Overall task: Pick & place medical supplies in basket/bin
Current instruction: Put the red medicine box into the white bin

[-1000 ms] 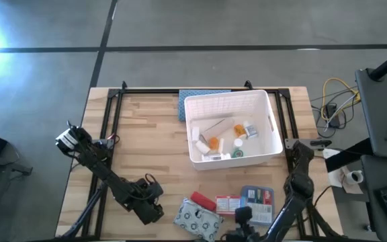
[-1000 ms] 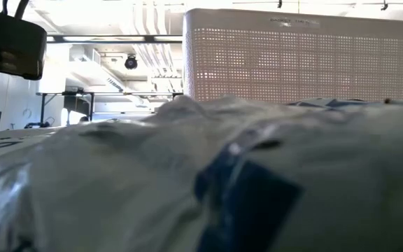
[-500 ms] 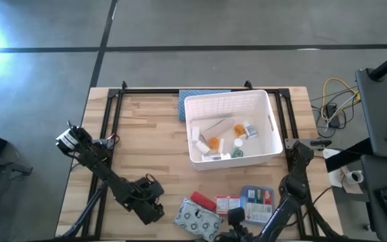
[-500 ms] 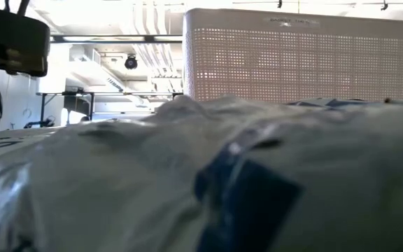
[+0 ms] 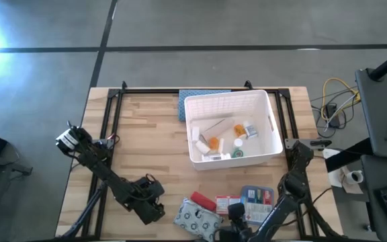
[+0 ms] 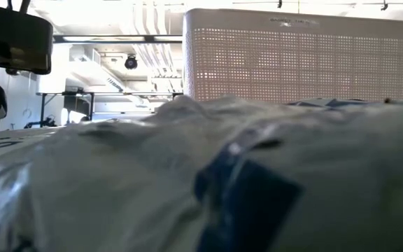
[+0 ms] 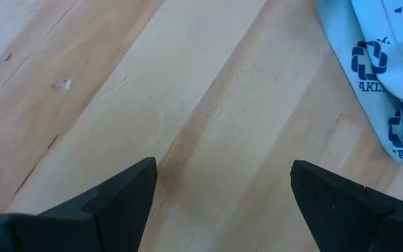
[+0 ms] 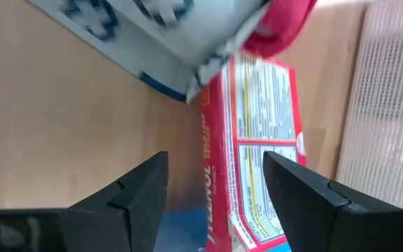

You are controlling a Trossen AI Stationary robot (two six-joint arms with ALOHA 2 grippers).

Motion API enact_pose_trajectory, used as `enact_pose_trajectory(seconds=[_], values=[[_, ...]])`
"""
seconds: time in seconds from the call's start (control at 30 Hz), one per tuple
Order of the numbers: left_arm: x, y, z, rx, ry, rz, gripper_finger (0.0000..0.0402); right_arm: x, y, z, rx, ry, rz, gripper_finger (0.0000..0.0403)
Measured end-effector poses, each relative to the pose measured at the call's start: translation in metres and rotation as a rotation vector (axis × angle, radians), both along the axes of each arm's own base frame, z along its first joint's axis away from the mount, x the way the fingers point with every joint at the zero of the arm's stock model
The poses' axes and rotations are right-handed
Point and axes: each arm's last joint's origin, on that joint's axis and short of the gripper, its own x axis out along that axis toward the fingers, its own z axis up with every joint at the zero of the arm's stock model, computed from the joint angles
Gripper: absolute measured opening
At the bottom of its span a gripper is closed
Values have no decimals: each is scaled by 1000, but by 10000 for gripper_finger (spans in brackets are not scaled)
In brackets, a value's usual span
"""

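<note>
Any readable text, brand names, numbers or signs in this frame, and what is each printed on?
"KL": partial blue letters under a round logo on the grey patterned pouch; the rest is cut off.
Partial white brand lettering along the edge of the red-orange box: cut off, but reads as "TYLENOL".
Fine print panels on that box: too small to read.
Labels on the items in the white bin: too small to read.

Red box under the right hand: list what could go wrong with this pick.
1. The right hand is open over the red box, whose far end touches the red tube and the patterned pouch; closing may drag them along.
2. The blue-white flat box lies right beside it and could be nudged.
3. The white bin wall stands close by, so a low carry might clip it.
</note>
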Motion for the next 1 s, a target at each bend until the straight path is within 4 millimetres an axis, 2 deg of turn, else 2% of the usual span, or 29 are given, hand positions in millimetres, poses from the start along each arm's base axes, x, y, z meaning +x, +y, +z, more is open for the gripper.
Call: enact_pose_trajectory(seconds=[0.47, 0.7, 0.83, 1.0], values=[[0, 0, 0, -2, -2, 0, 308, -1, -30, -42, -179, 76, -21, 224], [1, -1, 0, -7, -6, 0, 308, 8, -49, -51, -269, 66, -23, 221], [1, -1, 0, -7, -5, 0, 308, 20, -63, -52, -279, 39, -89, 190], [1, -1, 1, -15, -13, 0, 308, 34, -78, -41, -252, -9, -175, 106]])
